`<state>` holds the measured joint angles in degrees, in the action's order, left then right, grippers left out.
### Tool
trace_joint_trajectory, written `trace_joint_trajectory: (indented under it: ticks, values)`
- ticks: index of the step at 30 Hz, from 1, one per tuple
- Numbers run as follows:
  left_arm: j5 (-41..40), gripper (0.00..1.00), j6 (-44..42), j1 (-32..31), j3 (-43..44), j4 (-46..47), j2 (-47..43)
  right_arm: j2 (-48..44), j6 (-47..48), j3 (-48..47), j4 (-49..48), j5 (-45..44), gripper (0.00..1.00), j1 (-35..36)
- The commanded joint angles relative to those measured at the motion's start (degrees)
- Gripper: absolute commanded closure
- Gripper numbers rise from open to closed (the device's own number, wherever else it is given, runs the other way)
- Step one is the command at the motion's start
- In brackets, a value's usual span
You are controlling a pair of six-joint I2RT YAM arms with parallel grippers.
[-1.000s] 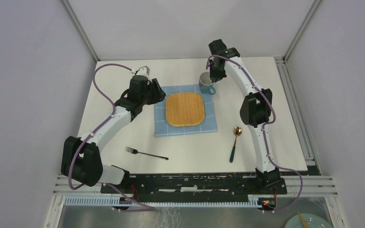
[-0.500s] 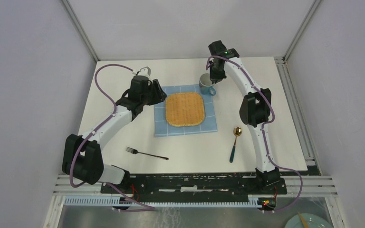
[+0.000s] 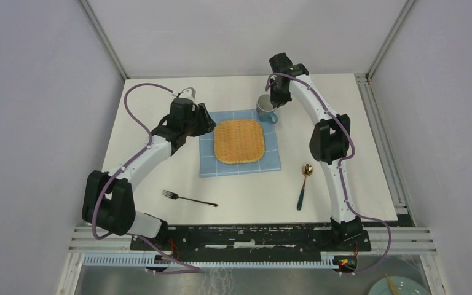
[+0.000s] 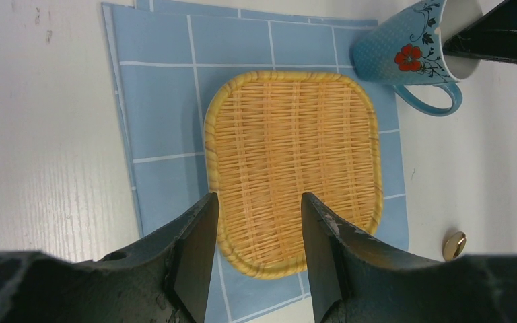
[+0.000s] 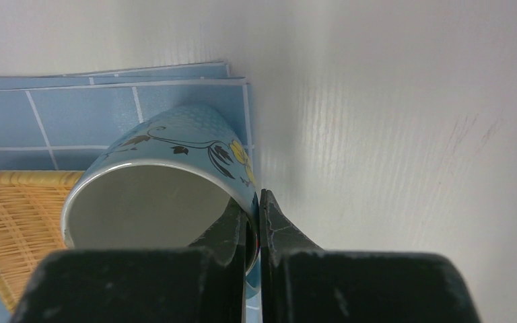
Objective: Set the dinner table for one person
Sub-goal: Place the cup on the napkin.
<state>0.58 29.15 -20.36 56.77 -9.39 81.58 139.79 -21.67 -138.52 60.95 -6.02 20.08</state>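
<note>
On the white dinner table (image 3: pixel 252 190) lies a blue checked cloth (image 3: pixel 209 161) with a square wicker mat (image 3: pixel 239 141) on it. A blue flowered mug (image 3: pixel 264 107) is at the cloth's far right corner. My right gripper (image 5: pixel 257 202) is shut on the rim of the mug (image 5: pixel 168 155), one finger inside and one outside. My left gripper (image 4: pixel 259 202) hangs open by the left edge of the wicker mat (image 4: pixel 293 148), holding nothing. From above, the left gripper (image 3: pixel 206 120) is at the cloth's left edge. Whether the mug touches the table, I cannot tell.
A black-handled fork (image 3: pixel 189 198) lies near the front left. A spoon (image 3: pixel 304 184) with a gold bowl and teal handle lies at the front right. Grey walls close in the table on three sides.
The left arm has shifted very slightly. The right gripper and the mug stay where they were.
</note>
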Motion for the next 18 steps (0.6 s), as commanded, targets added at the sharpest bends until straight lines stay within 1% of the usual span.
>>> trace_joint_trajectory:
  ticks: [1, 2, 4, 8, 12, 15, 18]
  values:
    - [1.1, 0.44, -2.6, 0.3, 1.8, 2.3, 0.5, -0.5, -0.4, 0.2, -3.2, 1.0, 0.96, 0.0]
    - [1.1, 0.44, -2.5, 0.3, 1.8, 2.4, 0.6, -0.6, -0.4, 0.2, -3.1, 1.2, 1.00, -0.1]
    - [1.2, 0.44, -2.4, 0.3, 1.8, 2.6, 0.8, -0.6, -0.3, 0.2, -3.0, 1.0, 1.00, 0.0]
    - [1.4, 0.44, -2.3, 0.3, 1.9, 2.7, 0.9, -0.9, -0.2, 0.7, -3.0, 1.2, 0.88, 0.0]
    - [1.5, 0.44, -2.2, 0.3, 2.2, 2.8, 1.1, -1.6, -0.1, 2.0, -3.7, 1.6, 0.82, -0.1]
    - [1.5, 0.44, -2.1, 0.3, 2.1, 2.9, 1.2, -2.1, -0.1, 2.6, -4.4, 1.7, 0.74, 0.0]
    - [1.6, 0.44, -2.1, 0.3, 1.9, 2.8, 1.1, -2.6, -0.2, 3.2, -4.8, 1.9, 0.71, -0.1]
